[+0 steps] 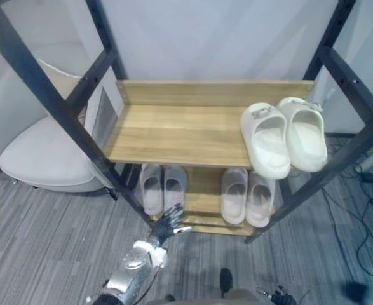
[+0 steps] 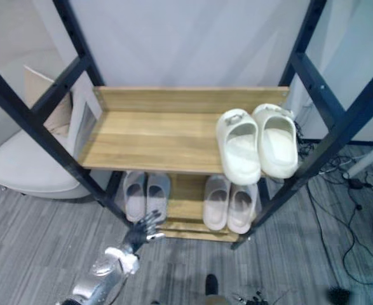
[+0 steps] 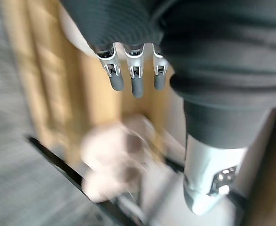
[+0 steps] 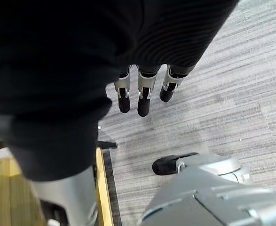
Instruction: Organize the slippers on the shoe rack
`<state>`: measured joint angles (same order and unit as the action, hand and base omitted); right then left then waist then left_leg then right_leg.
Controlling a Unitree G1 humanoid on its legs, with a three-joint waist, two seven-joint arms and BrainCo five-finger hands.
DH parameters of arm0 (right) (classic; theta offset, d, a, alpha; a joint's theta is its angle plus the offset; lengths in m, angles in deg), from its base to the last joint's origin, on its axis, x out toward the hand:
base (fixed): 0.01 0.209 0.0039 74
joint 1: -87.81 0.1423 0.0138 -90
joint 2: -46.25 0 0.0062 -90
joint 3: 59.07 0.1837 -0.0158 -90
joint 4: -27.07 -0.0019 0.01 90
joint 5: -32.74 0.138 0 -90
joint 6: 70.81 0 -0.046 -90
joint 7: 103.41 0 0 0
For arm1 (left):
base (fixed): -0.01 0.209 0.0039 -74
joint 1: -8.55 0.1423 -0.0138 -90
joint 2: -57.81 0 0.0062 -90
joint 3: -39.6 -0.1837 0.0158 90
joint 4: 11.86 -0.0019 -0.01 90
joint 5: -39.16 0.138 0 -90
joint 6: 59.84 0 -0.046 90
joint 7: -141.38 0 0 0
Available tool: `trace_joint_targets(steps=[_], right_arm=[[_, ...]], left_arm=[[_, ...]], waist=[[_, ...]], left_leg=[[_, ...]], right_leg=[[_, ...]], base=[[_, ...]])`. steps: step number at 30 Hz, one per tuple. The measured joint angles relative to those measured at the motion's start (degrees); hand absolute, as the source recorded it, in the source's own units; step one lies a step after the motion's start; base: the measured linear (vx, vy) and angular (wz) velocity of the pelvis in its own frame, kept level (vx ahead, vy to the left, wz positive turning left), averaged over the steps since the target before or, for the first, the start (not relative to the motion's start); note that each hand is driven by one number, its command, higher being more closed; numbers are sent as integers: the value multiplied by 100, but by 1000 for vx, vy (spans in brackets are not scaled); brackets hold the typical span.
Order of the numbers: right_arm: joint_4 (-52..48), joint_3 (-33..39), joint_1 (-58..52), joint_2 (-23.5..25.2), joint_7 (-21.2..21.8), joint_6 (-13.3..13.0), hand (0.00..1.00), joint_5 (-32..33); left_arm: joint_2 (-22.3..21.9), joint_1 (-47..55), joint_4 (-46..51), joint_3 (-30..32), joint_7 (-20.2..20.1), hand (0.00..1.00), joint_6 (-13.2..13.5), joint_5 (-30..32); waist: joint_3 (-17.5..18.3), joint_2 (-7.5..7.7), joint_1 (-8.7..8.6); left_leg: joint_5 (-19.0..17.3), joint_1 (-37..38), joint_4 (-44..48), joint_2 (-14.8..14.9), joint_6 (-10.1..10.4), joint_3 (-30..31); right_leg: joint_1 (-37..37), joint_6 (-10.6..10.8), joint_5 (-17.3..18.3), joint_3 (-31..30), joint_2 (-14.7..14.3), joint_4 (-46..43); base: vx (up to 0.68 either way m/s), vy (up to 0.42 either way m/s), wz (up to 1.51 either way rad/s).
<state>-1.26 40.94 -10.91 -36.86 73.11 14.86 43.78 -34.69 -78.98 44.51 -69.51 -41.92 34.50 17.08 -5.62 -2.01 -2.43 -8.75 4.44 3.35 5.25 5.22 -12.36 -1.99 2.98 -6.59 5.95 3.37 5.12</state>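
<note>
You have a shoe rack (image 1: 173, 133) with light wooden shelves in a black frame. Its top shelf carries one pair of thick cream slippers (image 1: 265, 143) at the right end, side by side, soles down, near ends overhanging the front edge. The lower shelf holds two further pairs, each side by side, soles down: pale grey slippers (image 1: 152, 187) left, beige slippers (image 1: 235, 194) right.

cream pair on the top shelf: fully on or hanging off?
Hanging off. Both cream slippers sit soles-down at the top shelf's right end, their near ends past its front edge.
</note>
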Motion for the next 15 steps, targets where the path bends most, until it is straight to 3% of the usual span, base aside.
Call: trace_joint_targets(steps=[9,15], right_arm=[[236,281,257,4,-107,79,0,-222],[236,556,288,-2,-129,90,0,-237]], left_arm=[[-366,-270,-2266,1376,607,0,-195,1707],[-476,-171,-2433,1825,812,0,-253,1986]], waist=[[-17,45,144],[-19,57,195]], left_leg=[[-16,71,-19,6,21,-136],[-23,77,-8,6,29,-166]], right_leg=[[-8,-6,-3,-148,-60,1],[-10,-21,-15,-206,-67,25]], base=[[-6,-12,-8],[-16,-7,-2]])
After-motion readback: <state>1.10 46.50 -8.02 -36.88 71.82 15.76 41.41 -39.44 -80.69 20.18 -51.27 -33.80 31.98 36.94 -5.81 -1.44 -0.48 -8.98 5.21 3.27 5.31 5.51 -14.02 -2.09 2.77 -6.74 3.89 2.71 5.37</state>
